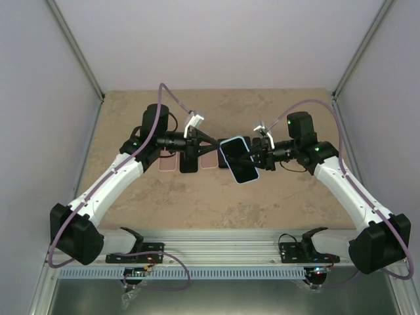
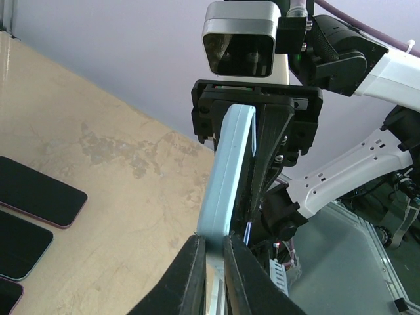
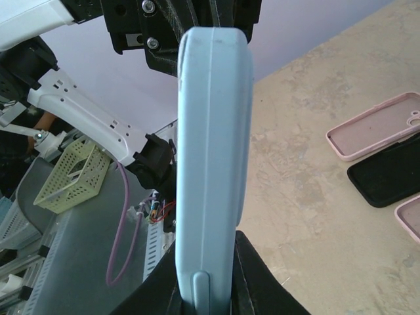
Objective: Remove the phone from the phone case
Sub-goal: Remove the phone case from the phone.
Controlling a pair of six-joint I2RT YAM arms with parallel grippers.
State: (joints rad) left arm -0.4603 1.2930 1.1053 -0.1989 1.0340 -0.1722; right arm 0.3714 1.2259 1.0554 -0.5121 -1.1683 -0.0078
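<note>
While my two arms meet above the middle of the table (image 1: 295, 203), my left gripper (image 2: 213, 257) and my right gripper (image 3: 205, 289) each pinch an opposite end of the light-blue phone case (image 3: 213, 164), holding it in the air between them. The phone (image 1: 238, 161) sits inside it, dark screen facing upward. A pink case (image 3: 377, 125) and a black case (image 3: 390, 170) lie on the table nearby.

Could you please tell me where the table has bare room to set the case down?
The widest bare patch is the near table, from below the held cased phone down to the rail. The far strip along the back wall is also free. It is crowded under the left hand, where three cases lie in a row.
</note>
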